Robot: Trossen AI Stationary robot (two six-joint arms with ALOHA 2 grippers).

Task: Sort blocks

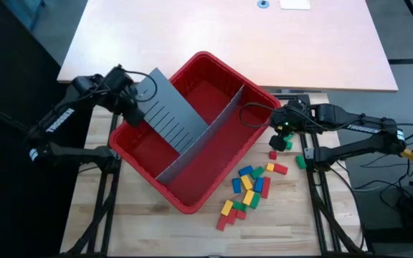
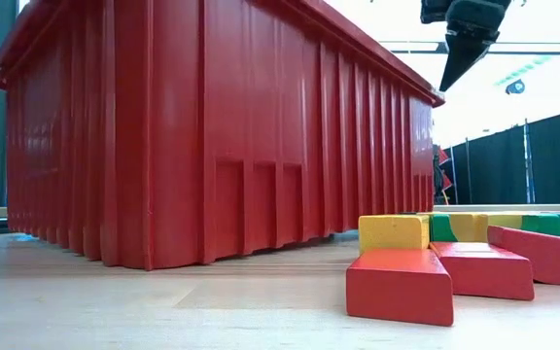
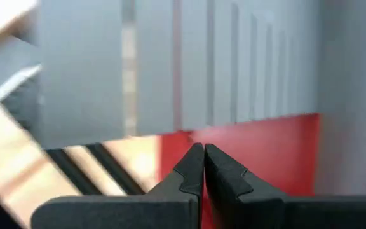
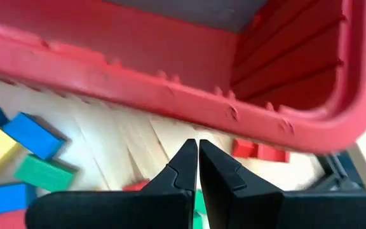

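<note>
- A cluster of small rectangular blocks [image 1: 248,190] in red, green, blue and yellow lies on the wooden table [image 1: 292,222], just beside the red bin's long side nearest the right arm.
- The cluster runs as a loose diagonal band, from a red and yellow pair [image 1: 225,213] at its near end up to a red block [image 1: 280,169] closer to the right arm; most bricks lie flat, their long axes pointing in mixed directions.
- A few stray blocks sit apart near the right gripper, including a small red one [image 1: 272,154] and a green one [image 1: 300,163].
- At table height, a red block [image 2: 400,285] lies in front, with a yellow block [image 2: 393,232] behind it.
- The large red plastic bin [image 1: 221,66] sits turned diagonally on the table, split by a grey divider panel [image 1: 206,132]; a second grey slotted panel [image 1: 167,111] leans inside it.
- The right gripper [image 1: 281,135] hangs above the table by the bin's rim, fingers pressed together, holding nothing.
- The left gripper [image 1: 133,107] is at the bin's opposite side, next to the slotted panel, its fingers also together and empty.
- A pale tabletop [image 1: 228,29] lies beyond the wooden table; dark curtains [image 2: 513,160] show in the bright room behind.
</note>
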